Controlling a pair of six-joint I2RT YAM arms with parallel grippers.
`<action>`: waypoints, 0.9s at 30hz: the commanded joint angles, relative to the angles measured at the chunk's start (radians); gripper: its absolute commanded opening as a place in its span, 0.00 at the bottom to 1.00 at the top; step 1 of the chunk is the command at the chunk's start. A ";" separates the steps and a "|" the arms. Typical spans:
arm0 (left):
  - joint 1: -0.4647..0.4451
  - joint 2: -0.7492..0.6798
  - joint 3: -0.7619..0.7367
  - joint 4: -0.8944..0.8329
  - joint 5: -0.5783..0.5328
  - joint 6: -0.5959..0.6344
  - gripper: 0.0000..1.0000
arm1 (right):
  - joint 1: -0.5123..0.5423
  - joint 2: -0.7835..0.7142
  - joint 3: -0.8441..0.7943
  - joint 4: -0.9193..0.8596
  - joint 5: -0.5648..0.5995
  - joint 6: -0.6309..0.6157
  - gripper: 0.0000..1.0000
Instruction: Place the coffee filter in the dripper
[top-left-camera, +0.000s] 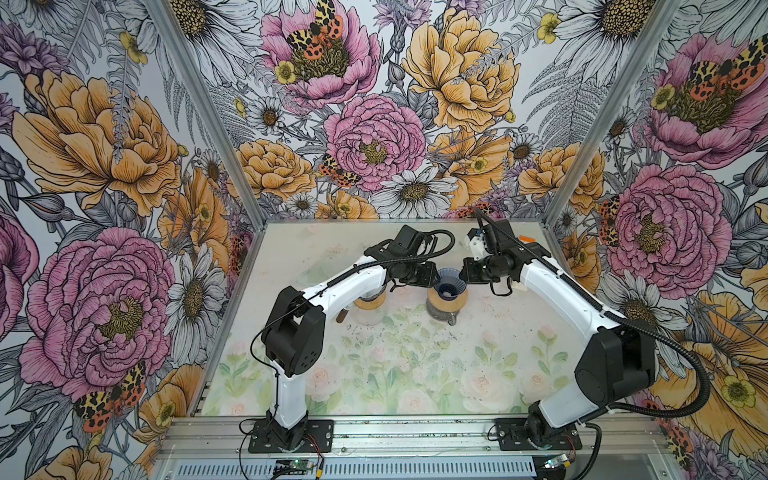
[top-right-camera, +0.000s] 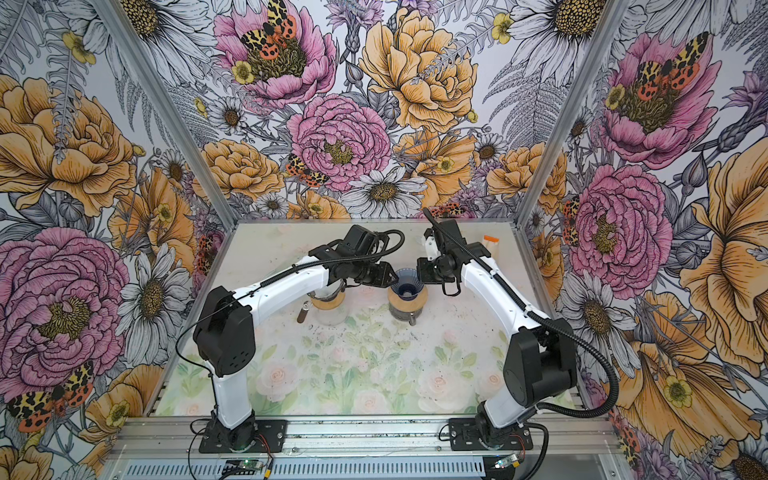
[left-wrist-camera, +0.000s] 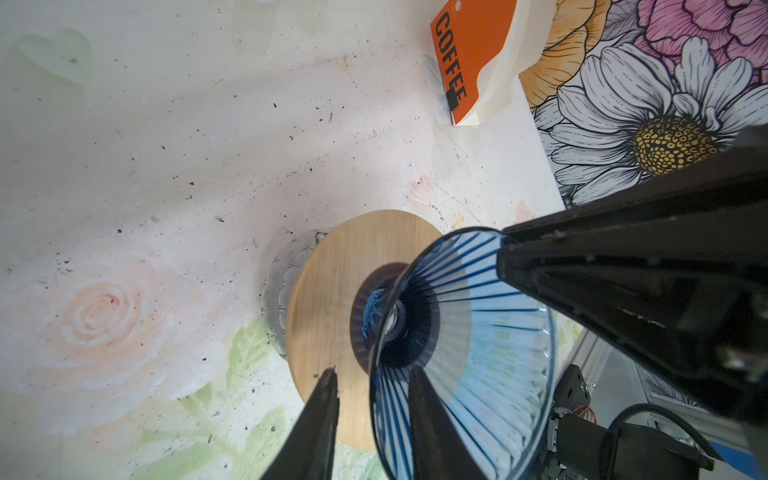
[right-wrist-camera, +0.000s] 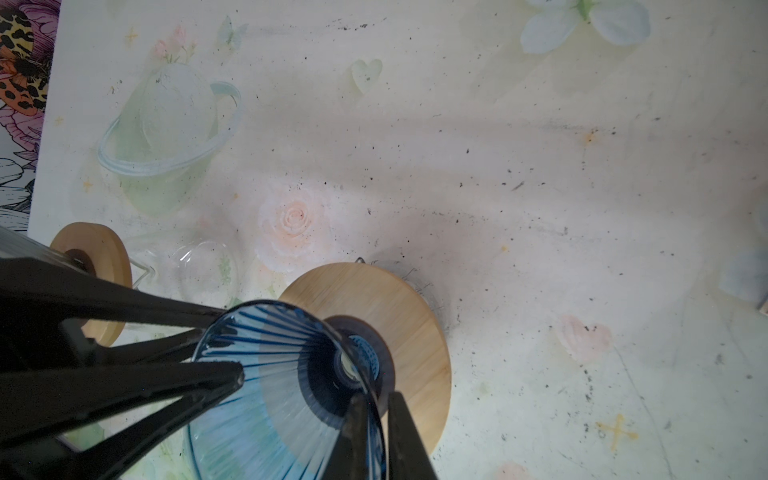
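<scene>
The dripper (top-left-camera: 449, 279) (top-right-camera: 407, 279) is a blue see-through ribbed cone (left-wrist-camera: 478, 332) (right-wrist-camera: 270, 374) standing on a round wooden disc (left-wrist-camera: 324, 299) (right-wrist-camera: 415, 316) over a glass carafe (top-left-camera: 442, 311). My right gripper (right-wrist-camera: 376, 397) (top-left-camera: 463, 270) is shut on the cone's rim, one finger inside and one outside. From the opposite side my left gripper (left-wrist-camera: 372, 372) (top-left-camera: 432, 276) straddles the rim, open, with wood showing between its outer finger and the wall. The cone's inside looks pale. I cannot tell whether that is the coffee filter, and no separate filter shows.
A second glass carafe with a wooden collar (top-left-camera: 370, 309) (right-wrist-camera: 91, 257) stands just left of the dripper, partly under my left arm. A brown handle (top-right-camera: 302, 313) lies beside it. An orange and white coffee bag (left-wrist-camera: 461, 54) (top-right-camera: 490, 240) stands at the back right near the wall.
</scene>
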 joint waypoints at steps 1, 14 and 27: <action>0.012 -0.035 0.022 0.003 -0.005 -0.001 0.30 | 0.006 -0.013 -0.001 0.011 0.024 0.002 0.16; 0.013 -0.041 0.019 0.002 -0.010 -0.001 0.22 | 0.006 -0.023 -0.016 0.012 0.039 0.007 0.14; 0.021 -0.030 0.015 0.003 0.003 -0.001 0.19 | 0.002 -0.016 -0.038 0.012 0.053 0.009 0.09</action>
